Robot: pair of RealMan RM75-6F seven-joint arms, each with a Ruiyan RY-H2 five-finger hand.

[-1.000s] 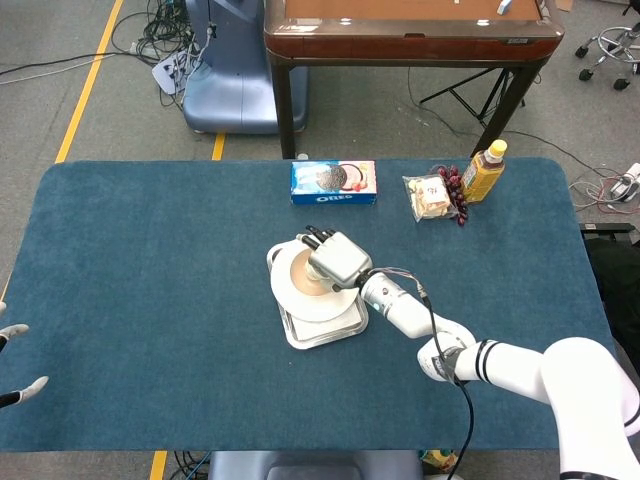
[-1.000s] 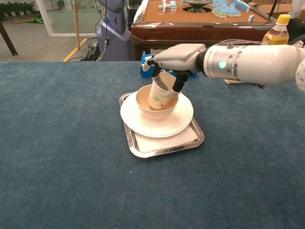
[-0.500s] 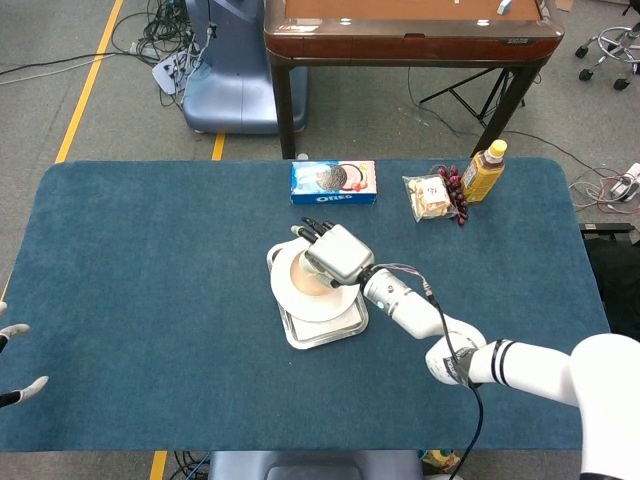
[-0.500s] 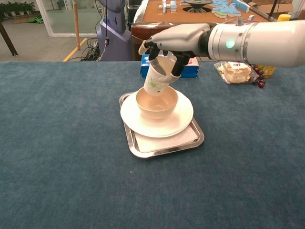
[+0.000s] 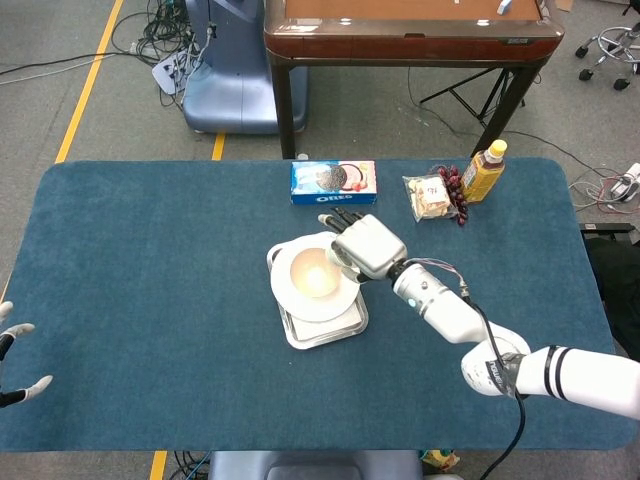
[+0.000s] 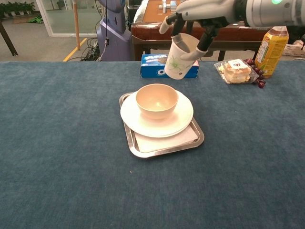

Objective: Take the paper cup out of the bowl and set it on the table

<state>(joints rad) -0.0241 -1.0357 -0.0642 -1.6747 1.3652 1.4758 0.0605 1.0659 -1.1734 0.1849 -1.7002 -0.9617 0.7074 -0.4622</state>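
Observation:
In the chest view the white paper cup (image 6: 179,60) with a green leaf print hangs tilted in the air, up and to the right of the beige bowl (image 6: 156,100). My right hand (image 6: 204,10) grips it by the rim, with fingers inside and outside the wall. The bowl (image 5: 313,275) is empty and stands on a white plate (image 6: 178,122) on a metal tray (image 6: 191,141). From the head view my right hand (image 5: 367,246) covers most of the cup, just right of the bowl. My left hand (image 5: 14,362) shows at the left edge, fingers apart, holding nothing.
A blue Oreo box (image 6: 155,67) lies behind the tray, directly beyond the lifted cup. At the back right are a snack bag (image 6: 236,70), dark grapes (image 5: 456,190) and a yellow juice bottle (image 6: 269,44). Blue cloth covers the table (image 5: 150,270).
My right hand has lifted the cup out of the bowl and carried it up and to the right. The bowl now stands empty. The left hand has barely moved.

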